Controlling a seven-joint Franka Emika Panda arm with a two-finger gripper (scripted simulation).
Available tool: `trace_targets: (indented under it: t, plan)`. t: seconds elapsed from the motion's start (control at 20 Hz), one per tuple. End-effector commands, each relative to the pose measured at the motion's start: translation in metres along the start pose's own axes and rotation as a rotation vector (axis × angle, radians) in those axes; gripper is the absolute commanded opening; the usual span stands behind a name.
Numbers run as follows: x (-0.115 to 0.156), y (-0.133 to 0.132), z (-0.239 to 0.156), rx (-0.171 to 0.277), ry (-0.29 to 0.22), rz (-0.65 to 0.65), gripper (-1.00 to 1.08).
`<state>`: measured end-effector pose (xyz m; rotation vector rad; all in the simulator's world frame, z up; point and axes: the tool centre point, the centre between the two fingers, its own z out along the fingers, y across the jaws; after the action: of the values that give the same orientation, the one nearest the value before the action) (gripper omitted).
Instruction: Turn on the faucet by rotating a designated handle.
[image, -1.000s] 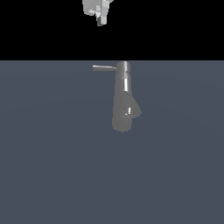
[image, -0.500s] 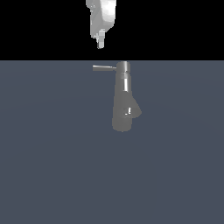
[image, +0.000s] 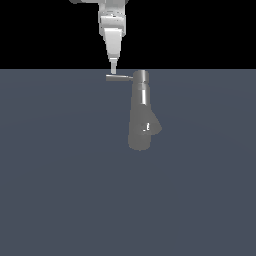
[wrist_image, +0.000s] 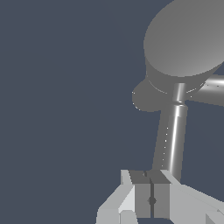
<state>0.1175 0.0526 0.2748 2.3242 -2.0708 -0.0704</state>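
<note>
The grey faucet (image: 140, 125) stands on the dark floor, with a wide dull body, a stubby side spout and a shiny neck and cap. The handle (image: 119, 77) is a thin rod sticking out from the cap toward the exterior view's left. My gripper (image: 114, 66) hangs just above the handle's free end, fingers pressed together and holding nothing. In the wrist view the shut fingertips (wrist_image: 144, 197) sit at the end of the handle (wrist_image: 173, 135), which runs to the cap (wrist_image: 183, 39). I cannot tell whether the tips touch the rod.
The flat dark grey floor (image: 60, 190) spreads all around the faucet. The white arm (image: 112, 20) comes down from the top of the exterior view.
My gripper has come down from the top edge of the exterior view to just above the handle's free end. The faucet and handle have not moved.
</note>
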Motion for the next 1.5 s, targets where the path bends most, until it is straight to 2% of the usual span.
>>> trace_targets:
  t: [0.0, 0.35, 0.75, 1.45]
  plan:
    - [-0.002, -0.007, 0.015, -0.006, 0.000, 0.041, -1.00]
    - [-0.003, -0.018, 0.035, -0.009, 0.002, 0.105, -1.00]
    - [-0.004, -0.020, 0.038, -0.010, 0.002, 0.114, -1.00]
    - [-0.009, 0.014, 0.024, -0.010, 0.002, 0.114, -1.00]
